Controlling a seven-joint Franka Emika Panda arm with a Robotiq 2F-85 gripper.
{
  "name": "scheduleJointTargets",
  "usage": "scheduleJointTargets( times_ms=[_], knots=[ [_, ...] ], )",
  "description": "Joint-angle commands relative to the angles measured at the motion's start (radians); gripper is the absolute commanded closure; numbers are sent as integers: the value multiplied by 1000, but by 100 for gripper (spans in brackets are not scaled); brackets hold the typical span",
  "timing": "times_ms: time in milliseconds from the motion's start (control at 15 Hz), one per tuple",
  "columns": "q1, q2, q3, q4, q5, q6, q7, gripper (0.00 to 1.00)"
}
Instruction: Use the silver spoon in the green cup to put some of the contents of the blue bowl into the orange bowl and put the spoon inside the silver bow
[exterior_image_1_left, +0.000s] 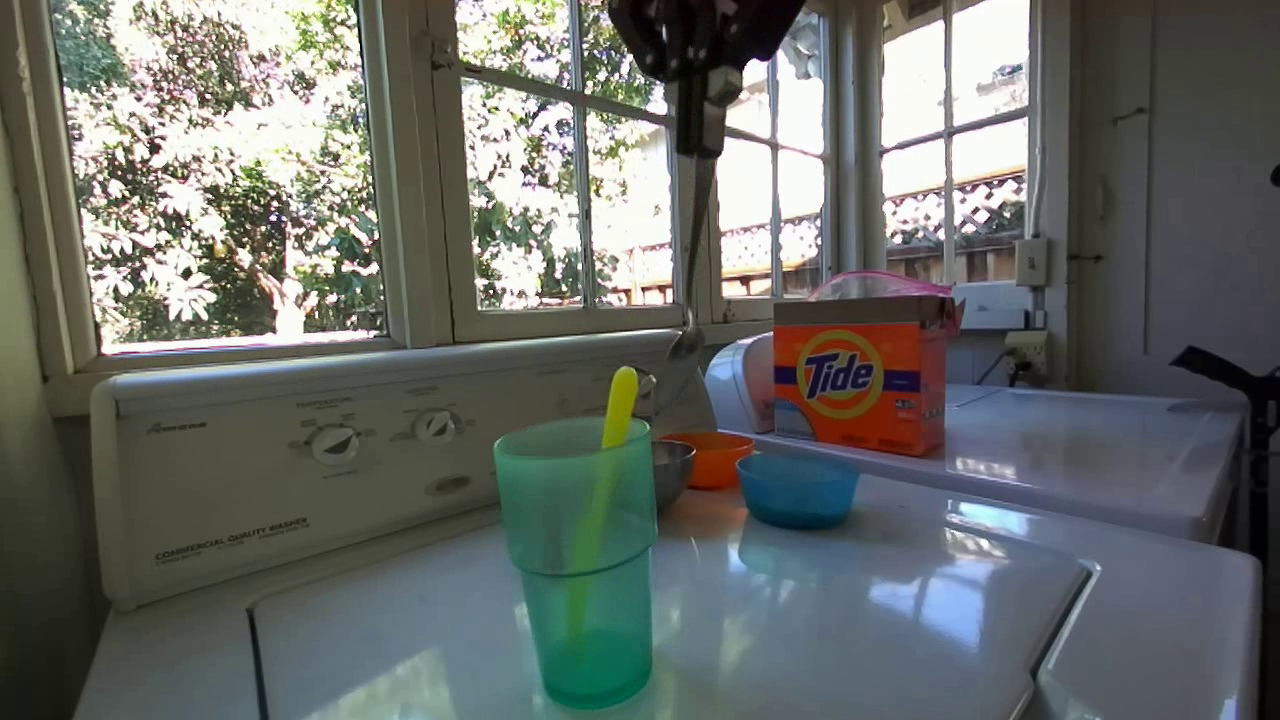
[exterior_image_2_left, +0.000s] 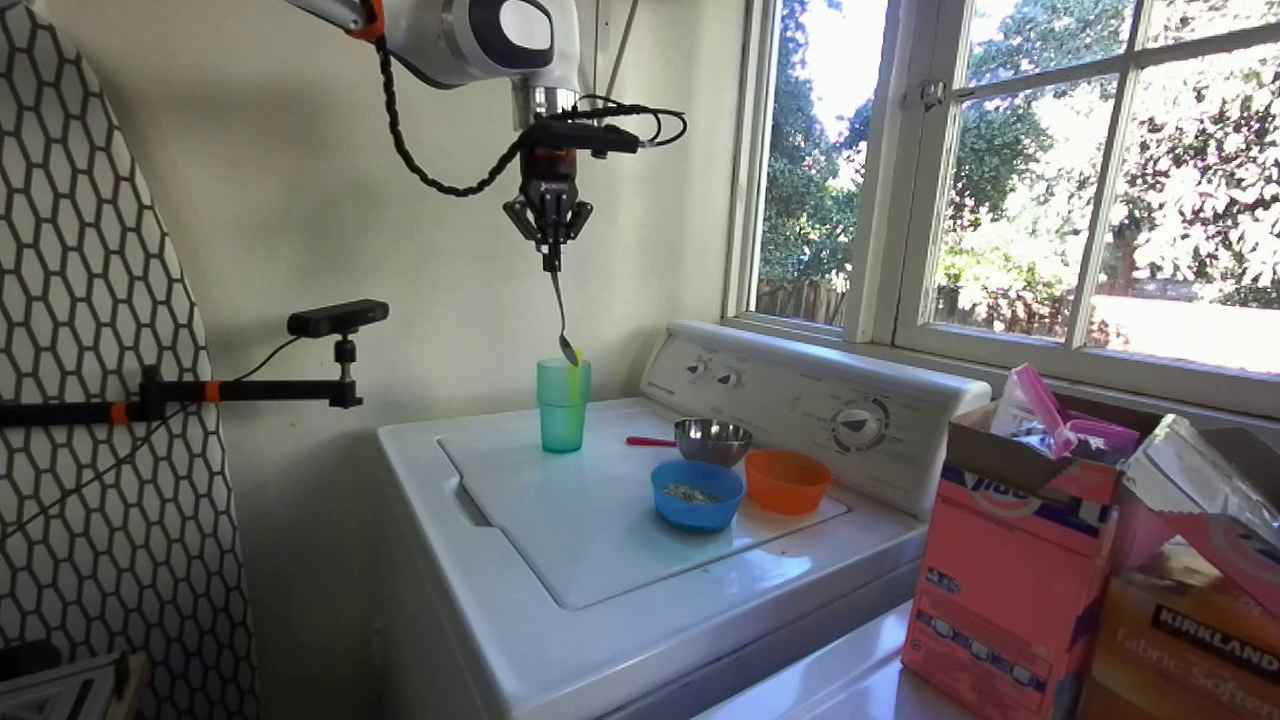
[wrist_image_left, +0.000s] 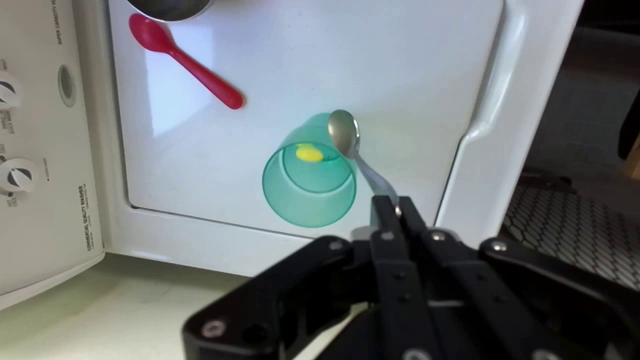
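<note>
Silver spoon (wrist_image_left: 364, 166) hangs scoop end down in the wrist view, the gripper (wrist_image_left: 395, 204) clenched on its handle, presumably so that the scoop can reach into a bowl before the gripper meets the rim. It shows partly across the green cup (wrist_image_left: 312, 210), which has a yellow utensil (wrist_image_left: 309, 153) in it; a red spoon (wrist_image_left: 194, 67) lies on the lid (wrist_image_left: 400, 65), its handle pointing towards the cup.

In an exterior view, the blue bowl (exterior_image_2_left: 698, 516) with its pale flakes (exterior_image_2_left: 690, 494), the orange bowl (exterior_image_2_left: 786, 491) and the silver bowl (exterior_image_2_left: 712, 448) sit close together, likely to keep each carry short; whether they touch I cannot tell. The stretch of lid between cup and bowls gives room to swing across, while the control panel (exterior_image_2_left: 790, 387) rises behind the silver and orange bowls and limits that side.

In an exterior view, with the detergent box (exterior_image_1_left: 855, 382) standing on the next machine (exterior_image_1_left: 1080, 440) beyond the blue bowl, the spoon shows above the cup's rim and apart from it, so a sideways move should not snag
</note>
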Motion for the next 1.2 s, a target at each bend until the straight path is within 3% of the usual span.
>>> scheduleJointTargets(
  times_ms=[0,267,333,400,600,1000,1133],
  knots=[
    [-6,-148,-44,-166,-26,61,-181,99],
    [-8,-157,-89,-209,-101,13,-280,99],
    [3,-137,-83,-152,-71,8,-228,99],
    [1,-138,-89,-161,-74,8,-234,95],
    [3,-133,-88,-152,-74,8,-232,99],
    [-55,-113,-203,-214,-7,164,-558,99],
    [-87,-68,-235,-185,19,148,-553,99]
  ],
)
